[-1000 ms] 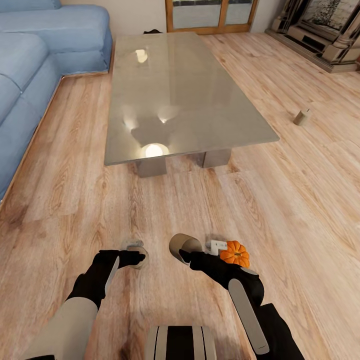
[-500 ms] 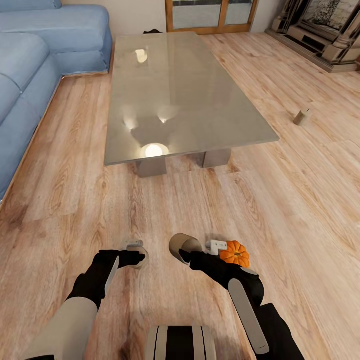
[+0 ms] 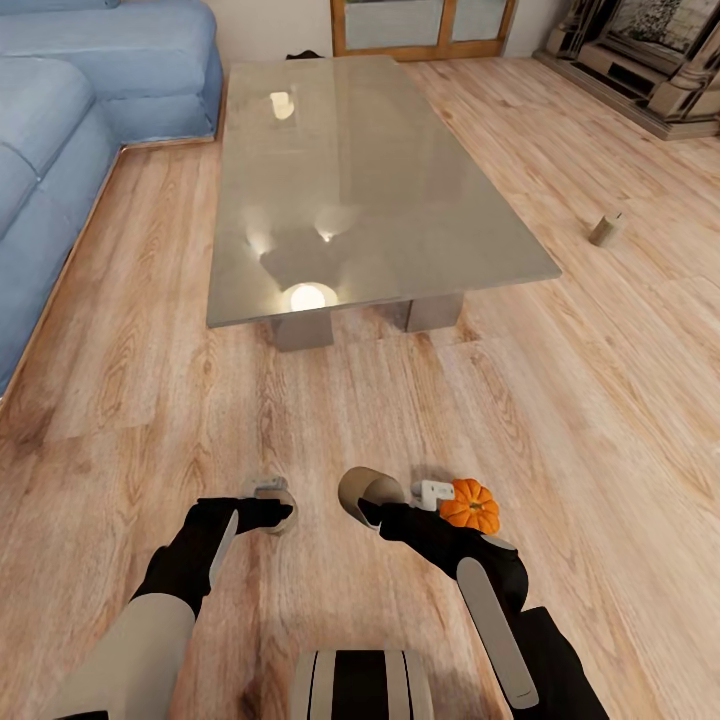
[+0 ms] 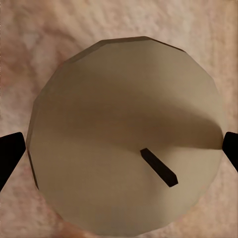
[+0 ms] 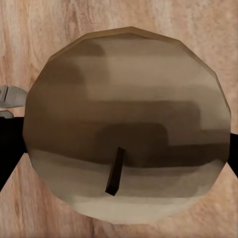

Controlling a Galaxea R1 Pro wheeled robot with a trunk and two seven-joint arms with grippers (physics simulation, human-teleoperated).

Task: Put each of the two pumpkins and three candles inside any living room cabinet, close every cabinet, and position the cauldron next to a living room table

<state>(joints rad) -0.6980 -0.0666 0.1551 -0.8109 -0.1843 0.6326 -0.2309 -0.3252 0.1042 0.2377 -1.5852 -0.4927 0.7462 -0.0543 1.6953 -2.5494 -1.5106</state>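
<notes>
While both arms reach forward over the plank floor, each wrist view looks straight down onto a beige candle with a dark wick. The left gripper is closed on the left candle, its black fingertips touching the wax at opposite sides. The right gripper likewise clamps the right candle, seen in the head view as a tilted beige cylinder. One pumpkin lies on the floor just beside the right wrist, at 3 o'clock from that gripper. A third candle stands on the floor at 2 o'clock, well apart from the arms. The table lies at 12 o'clock, with the blue sofa at 10 o'clock. Judged from this, two candles are in hand but not yet stowed; the pumpkin, the third candle, the cabinet closing and the cauldron placement are all left to do.
</notes>
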